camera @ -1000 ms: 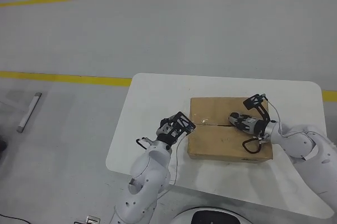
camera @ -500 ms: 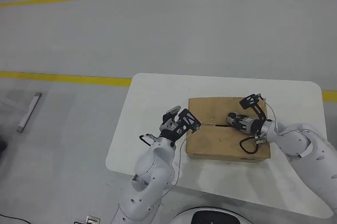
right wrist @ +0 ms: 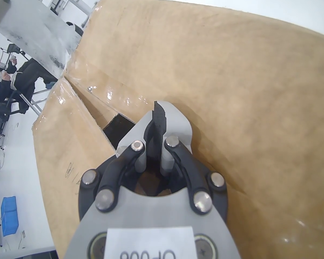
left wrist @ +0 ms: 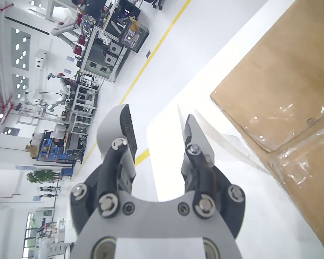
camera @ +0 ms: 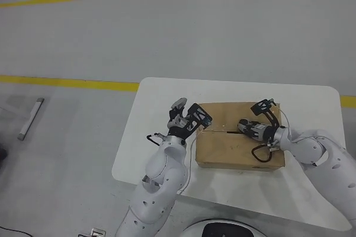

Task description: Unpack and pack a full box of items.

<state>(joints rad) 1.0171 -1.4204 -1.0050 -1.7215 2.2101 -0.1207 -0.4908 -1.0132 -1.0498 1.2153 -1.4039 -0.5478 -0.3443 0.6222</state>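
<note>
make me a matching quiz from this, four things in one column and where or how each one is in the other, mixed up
1. left gripper
2. right gripper
3. cardboard box
4. yellow line

a. shut, over the box top by its seam
b. on the floor beyond the table
c. open, beside one end of the box
d. on the table, flaps down, a small gap at the seam

Pairs: 1-c, 2-a, 3-d, 4-b
</note>
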